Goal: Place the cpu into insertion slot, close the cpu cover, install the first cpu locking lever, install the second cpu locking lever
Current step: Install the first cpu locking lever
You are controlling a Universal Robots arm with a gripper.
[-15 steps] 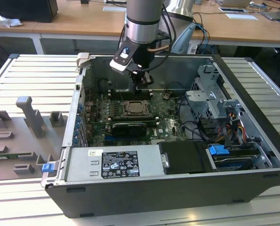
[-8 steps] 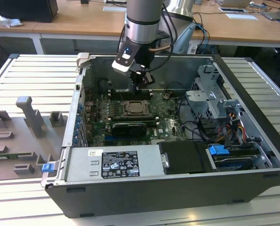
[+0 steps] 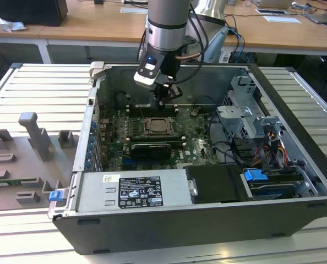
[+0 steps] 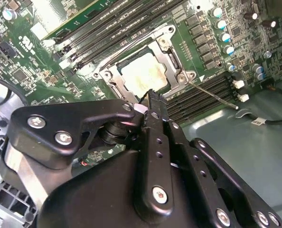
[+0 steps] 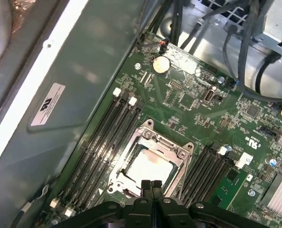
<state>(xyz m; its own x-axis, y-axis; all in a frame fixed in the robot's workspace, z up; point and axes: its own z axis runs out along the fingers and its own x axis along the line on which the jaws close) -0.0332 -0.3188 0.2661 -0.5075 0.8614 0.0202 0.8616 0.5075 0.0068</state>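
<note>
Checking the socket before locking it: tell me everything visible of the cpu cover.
The cpu cover is a thin silvery metal frame with a square window, lying closed on the green board. The pale cpu shows through the window. The gripper, jaws together, sits at one edge; contact cannot be told.

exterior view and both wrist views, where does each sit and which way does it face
Exterior view: off the arm, raised, looking down into the open computer case; shows the arm and gripper.
First wrist view: on the wrist, looking down past the shut gripper at the cpu.
Second wrist view: on the wrist, looking along the gripper's body at the cpu cover.
Shared: both wrist views show the cpu and the gripper above it.
</note>
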